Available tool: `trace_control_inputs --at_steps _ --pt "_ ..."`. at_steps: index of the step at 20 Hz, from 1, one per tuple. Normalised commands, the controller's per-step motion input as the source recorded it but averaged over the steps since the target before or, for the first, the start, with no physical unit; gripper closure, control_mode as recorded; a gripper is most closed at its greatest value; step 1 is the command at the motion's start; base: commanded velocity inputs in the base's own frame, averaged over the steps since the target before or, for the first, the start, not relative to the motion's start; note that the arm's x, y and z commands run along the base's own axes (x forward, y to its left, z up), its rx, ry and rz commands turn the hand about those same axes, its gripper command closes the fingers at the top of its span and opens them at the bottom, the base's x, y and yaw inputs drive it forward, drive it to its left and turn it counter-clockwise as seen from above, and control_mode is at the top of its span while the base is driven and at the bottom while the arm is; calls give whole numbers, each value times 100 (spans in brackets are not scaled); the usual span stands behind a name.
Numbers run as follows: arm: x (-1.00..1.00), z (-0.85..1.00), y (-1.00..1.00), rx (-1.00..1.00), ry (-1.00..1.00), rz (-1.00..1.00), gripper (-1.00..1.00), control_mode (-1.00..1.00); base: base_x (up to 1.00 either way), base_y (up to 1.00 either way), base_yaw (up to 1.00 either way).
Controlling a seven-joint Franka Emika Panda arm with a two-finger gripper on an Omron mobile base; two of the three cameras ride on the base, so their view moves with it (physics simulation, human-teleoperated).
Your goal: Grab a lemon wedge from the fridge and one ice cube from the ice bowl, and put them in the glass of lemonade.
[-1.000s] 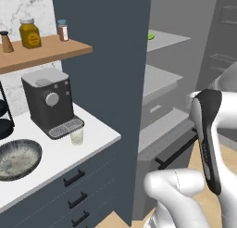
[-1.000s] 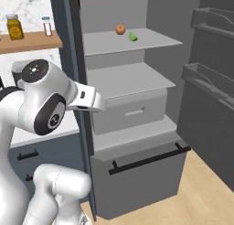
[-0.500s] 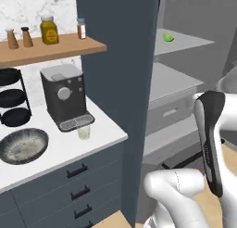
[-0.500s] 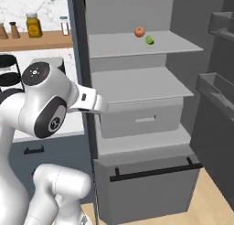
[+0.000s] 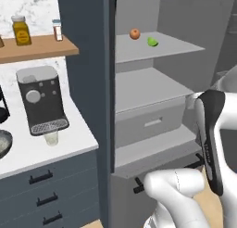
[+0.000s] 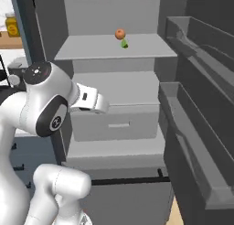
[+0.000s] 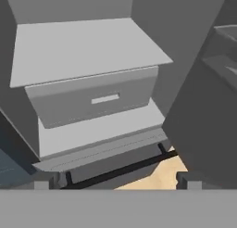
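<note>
- You have the tall dark grey fridge [image 6: 114, 114] standing open in front of you, its pale grey inner shelves bare apart from two small things on the top shelf [image 5: 176, 46].
- The tiny bright yellow-green lemon wedge [image 5: 152, 41] lies on that top shelf, upper centre of the left base view, just beside a small round orange fruit [image 5: 134, 34]. In the right base view the wedge [image 6: 124, 44] sits just below and right of the fruit [image 6: 120, 34]; whether they touch is too small to tell.
- The fingers [image 7: 120, 181] show as two small dark tips at the bottom edge of the hand view, set wide apart with nothing between them, so you hold nothing.
- The hand looks at the pale grey drawer [image 7: 92, 102] and the middle shelf above it. The wedge therefore lies above where the fingers point: judged from this, your coming move is up to the top shelf and forward into the fridge.
- The wedge is too small to read its long axis.
- Mind the orange fruit right next to it when you close in.
- The small clear glass of pale lemonade [image 5: 51, 138] stands on the white desk [image 5: 46, 153] at the lower left, just in front of the dark grey coffee machine [image 5: 40, 99].
- The speckled grey ice bowl [image 5: 3, 143] shows at the left edge.
</note>
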Motion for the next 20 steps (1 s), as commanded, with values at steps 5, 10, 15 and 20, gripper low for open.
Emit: trace_control_inputs --at_steps 5,10,15,20 --pt "0 0 0 0 0 0 -100 100 16 -43 40" --pt "0 0 0 0 0 0 -100 100 30 -50 34" --pt "0 0 0 0 0 0 -100 100 58 -53 20" --pt "0 0 0 0 0 0 -100 100 78 0 1"
